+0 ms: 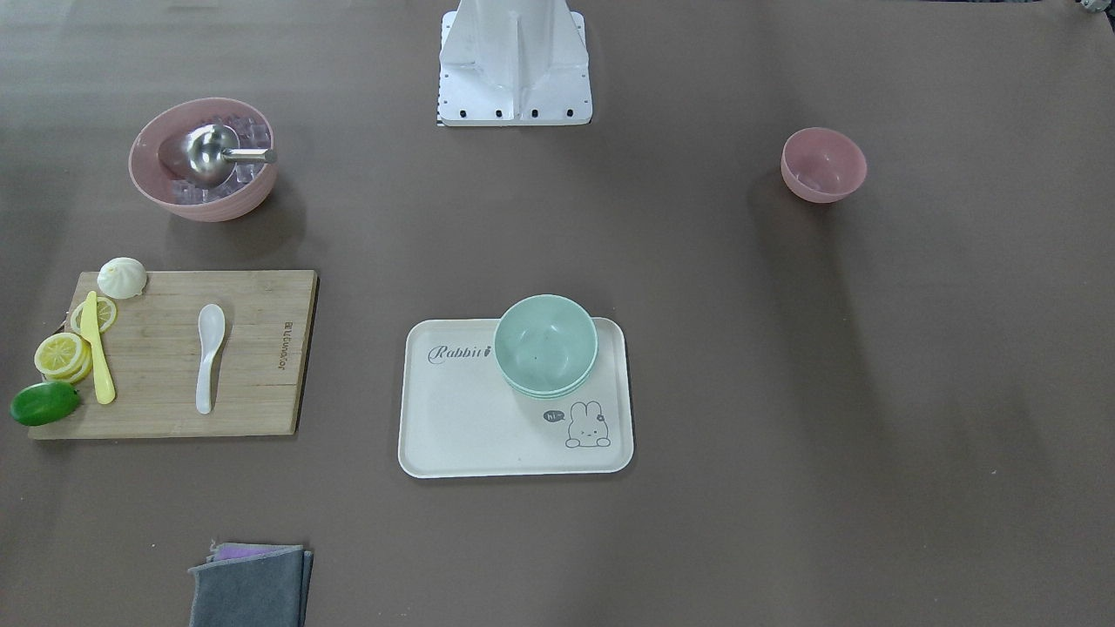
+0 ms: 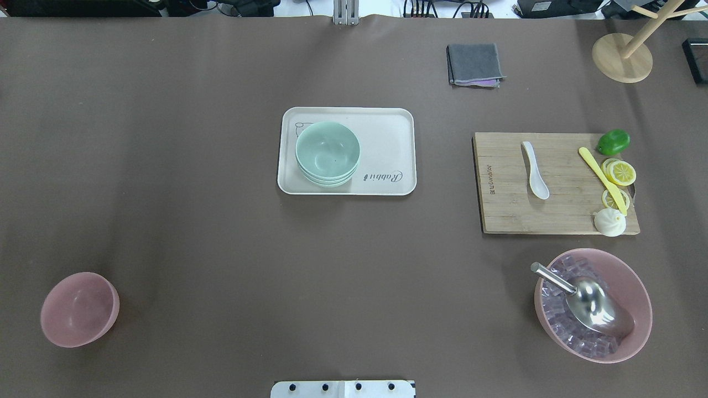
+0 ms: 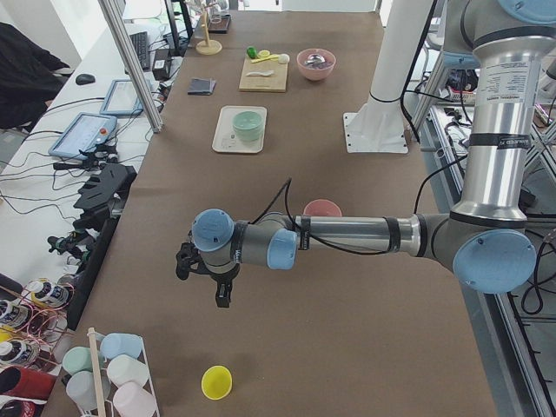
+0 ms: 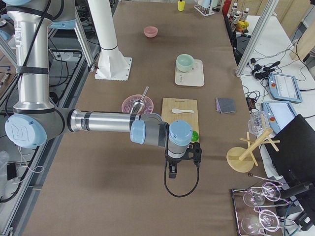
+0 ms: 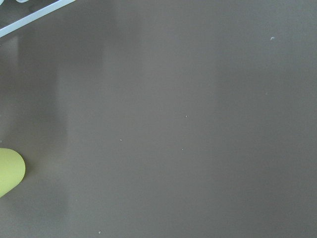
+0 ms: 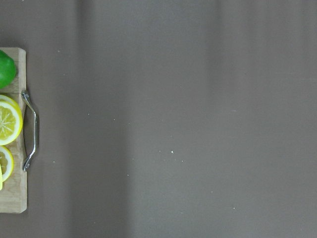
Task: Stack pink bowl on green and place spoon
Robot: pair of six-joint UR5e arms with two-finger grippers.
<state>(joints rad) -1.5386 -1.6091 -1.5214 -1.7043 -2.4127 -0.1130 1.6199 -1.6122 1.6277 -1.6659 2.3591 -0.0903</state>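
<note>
The small pink bowl (image 2: 79,309) (image 1: 823,165) stands upright and alone on the brown table, near the robot's left side. The mint-green bowl (image 2: 327,152) (image 1: 545,344) tops a short stack of like bowls on a cream rabbit tray (image 2: 387,132). On the wooden cutting board (image 2: 509,204) lies the white spoon (image 2: 535,169) (image 1: 209,353). My left gripper (image 3: 222,294) shows only in the exterior left view, hanging over bare table beyond the pink bowl (image 3: 321,208). Only the exterior right view shows my right gripper (image 4: 173,170), just past the board's lime end. I cannot tell whether either is open or shut.
A larger pink bowl (image 2: 636,287) holds clear cubes and a steel scoop (image 2: 600,309). A yellow knife (image 2: 603,179), lemon slices, a lime (image 2: 613,141) and a white bun lie on the board. Folded grey cloth (image 2: 474,64), wooden stand (image 2: 622,58), yellow cup (image 3: 216,381).
</note>
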